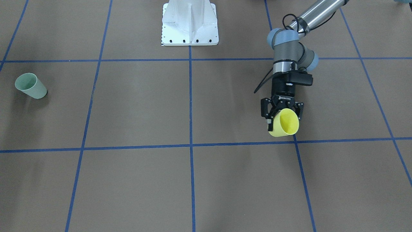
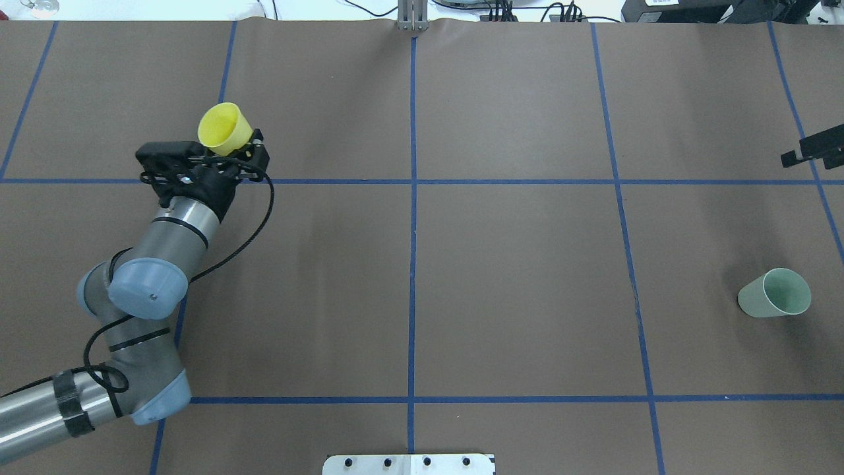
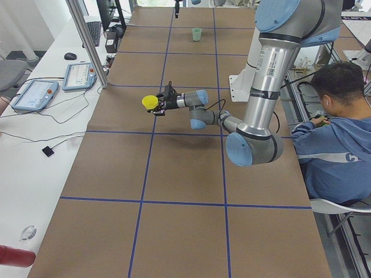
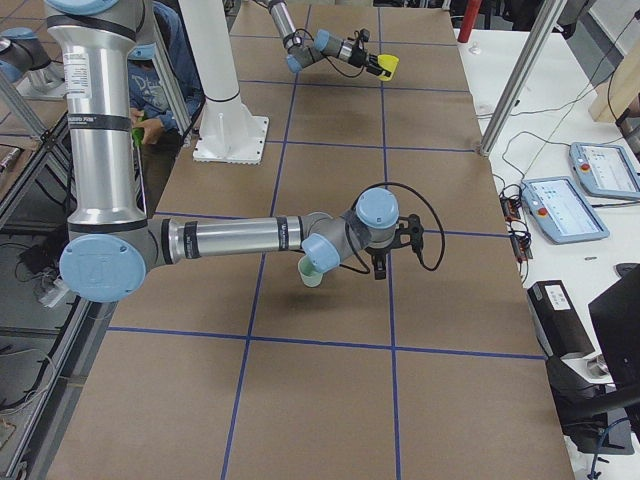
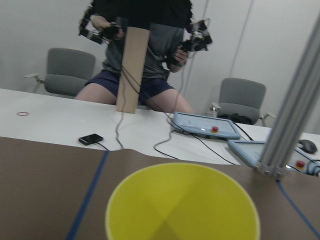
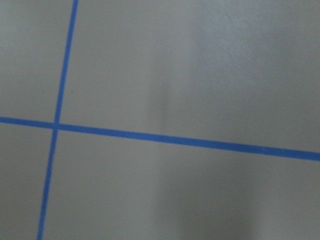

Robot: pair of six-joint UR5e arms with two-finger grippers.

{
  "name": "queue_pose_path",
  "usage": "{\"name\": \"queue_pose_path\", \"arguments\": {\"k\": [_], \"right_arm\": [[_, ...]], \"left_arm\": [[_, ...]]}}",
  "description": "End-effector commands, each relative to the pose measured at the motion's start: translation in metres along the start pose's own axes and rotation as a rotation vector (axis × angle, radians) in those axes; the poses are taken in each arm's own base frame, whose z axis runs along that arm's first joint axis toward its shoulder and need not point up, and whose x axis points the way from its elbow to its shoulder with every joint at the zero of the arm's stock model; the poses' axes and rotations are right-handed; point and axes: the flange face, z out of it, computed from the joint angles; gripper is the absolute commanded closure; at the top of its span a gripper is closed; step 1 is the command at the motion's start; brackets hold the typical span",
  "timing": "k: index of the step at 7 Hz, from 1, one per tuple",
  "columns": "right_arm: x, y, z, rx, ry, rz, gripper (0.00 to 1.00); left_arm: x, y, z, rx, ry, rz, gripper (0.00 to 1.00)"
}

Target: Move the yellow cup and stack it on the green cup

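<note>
The yellow cup point(image 1: 285, 123) is in my left gripper point(image 1: 283, 111), which is shut on its wall and holds it above the table, mouth upward and a little tilted. It also shows in the overhead view point(image 2: 224, 128), with the left gripper point(image 2: 234, 154) just behind it, and fills the bottom of the left wrist view point(image 5: 182, 205). The green cup point(image 2: 775, 293) stands upright far off on my right side point(image 1: 30, 85). A black part of my right gripper point(image 2: 814, 150) shows at the overhead view's right edge, beyond the green cup. It is open.
The white robot base point(image 1: 190, 24) sits at the table's middle near edge. Blue tape lines point(image 2: 412, 231) grid the brown table. An aluminium post point(image 3: 87, 40) and control pendants point(image 3: 35, 92) stand beyond the far edge. A seated operator point(image 3: 336, 133) is beside the robot.
</note>
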Motion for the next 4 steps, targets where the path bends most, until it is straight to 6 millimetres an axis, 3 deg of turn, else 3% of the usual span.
{"name": "queue_pose_path", "arguments": {"k": [1,3,4], "right_arm": [[-0.086,-0.029,0.015,-0.003,-0.058,-0.067,0.00],[-0.168,-0.041,0.046,-0.041,-0.114,-0.148,0.00],[-0.200,-0.048,0.047,-0.038,-0.139,-0.140,0.00]], "left_arm": [[0.094,-0.012,-0.009,-0.117,0.315,0.174,0.60],[0.128,-0.013,-0.012,-0.130,0.453,0.416,0.60],[0.145,-0.014,-0.013,-0.138,0.552,0.546,0.60]]}}
